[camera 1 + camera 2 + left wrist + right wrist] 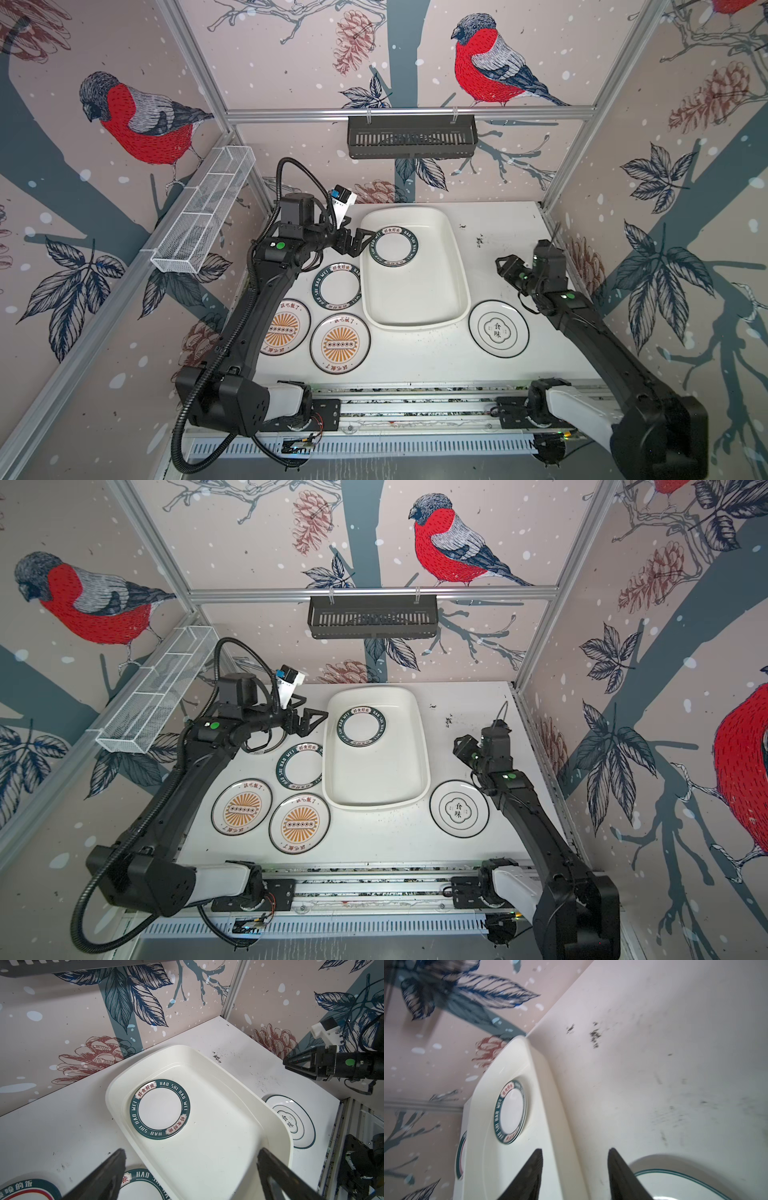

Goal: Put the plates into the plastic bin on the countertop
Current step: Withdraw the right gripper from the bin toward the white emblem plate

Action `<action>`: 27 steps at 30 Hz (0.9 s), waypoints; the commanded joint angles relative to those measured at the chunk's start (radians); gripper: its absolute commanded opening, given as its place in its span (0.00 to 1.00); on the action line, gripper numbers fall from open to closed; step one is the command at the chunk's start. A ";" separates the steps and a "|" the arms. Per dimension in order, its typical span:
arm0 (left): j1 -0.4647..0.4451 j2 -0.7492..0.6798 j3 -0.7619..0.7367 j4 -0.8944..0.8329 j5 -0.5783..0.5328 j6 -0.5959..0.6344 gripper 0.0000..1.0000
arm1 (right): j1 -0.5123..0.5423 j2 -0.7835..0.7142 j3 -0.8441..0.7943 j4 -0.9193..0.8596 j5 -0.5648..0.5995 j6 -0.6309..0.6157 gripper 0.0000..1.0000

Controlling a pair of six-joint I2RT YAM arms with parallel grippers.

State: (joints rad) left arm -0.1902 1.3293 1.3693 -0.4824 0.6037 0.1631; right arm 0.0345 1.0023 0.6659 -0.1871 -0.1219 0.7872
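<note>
the two dark fingers (pixel 104 1176) of my left gripper (pixel 191 1150) crowd the near edge of the left wrist view, spread wide with nothing between them: these jaws are released. in both top views this gripper hangs at the left rim of the plastic bin (pixel 457 270), toward its far end. inside the bin one lettered plate (pixel 394 246) lies flat on the floor, in the far left part, close to the left wall. the other plates sit on the countertop (pixel 415 365). a second lettered plate (pixel 336 286) lies just beside the bin's left wall. nearer the front edge are the left sunburst plate (pixel 286 328), partly under my left arm (pixel 268 295), and the right sunburst plate (pixel 340 343) just beside it. a half-hidden plate (pixel 25 1185) shows by one left finger. the emblem plate (pixel 498 328) lies off the bin's near right corner, apart from it. my right gripper (pixel 501 264) hovers right of the bin, beyond the emblem plate. its jaws stand parted and grasp nothing, framing the bin's right wall and bare countertop in the right wrist view.
</note>
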 commanded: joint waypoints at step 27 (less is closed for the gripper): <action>-0.083 0.027 -0.026 0.082 0.046 -0.004 0.98 | -0.450 -0.028 -0.137 -0.516 -0.179 -0.138 0.56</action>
State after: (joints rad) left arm -0.2707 1.3575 1.3361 -0.4301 0.6315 0.1532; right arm -0.4194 0.9817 0.5453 -0.6483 -0.2676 0.6781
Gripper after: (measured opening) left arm 0.979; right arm 0.565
